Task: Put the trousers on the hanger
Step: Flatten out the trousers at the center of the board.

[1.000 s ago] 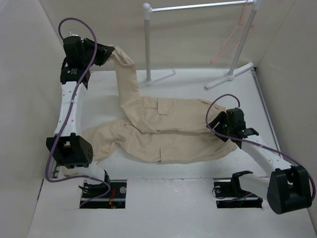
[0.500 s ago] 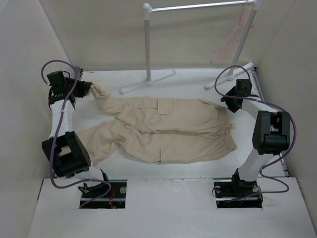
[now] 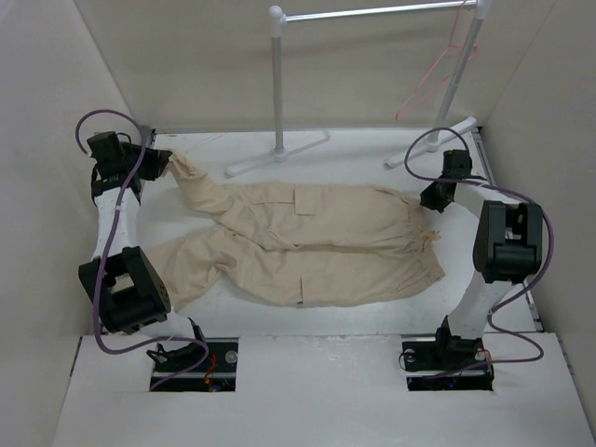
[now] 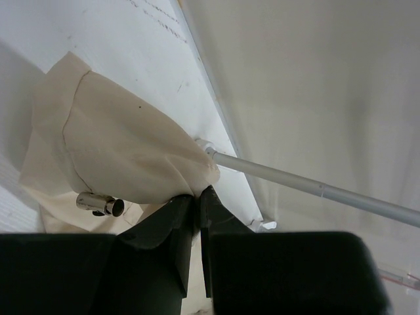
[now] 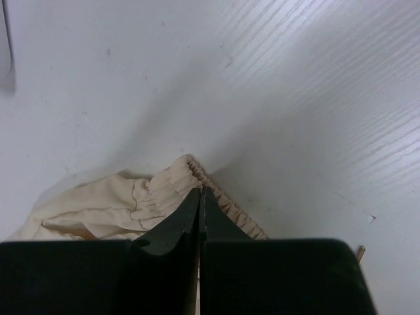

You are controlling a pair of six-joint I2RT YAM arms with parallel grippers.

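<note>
Gripping stage: trousers [image 3: 317, 247] lie flat on the table [image 3: 372, 158], left gripper [image 4: 197, 191] clamped on a leg cuff [image 4: 125, 157], right gripper [image 5: 199, 191] jaws together on the waistband [image 5: 231, 211]. Next probably pull them straighter on the table

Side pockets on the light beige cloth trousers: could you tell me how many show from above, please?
2: a far-leg pocket and a near-leg pocket on the beige cloth trousers; more may be hidden underneath.

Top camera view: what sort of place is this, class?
Probably a robot test cell: left arm and right arm bolted to a white table, plain walls boxing it in, a small rack holding a pink hanger.
</note>
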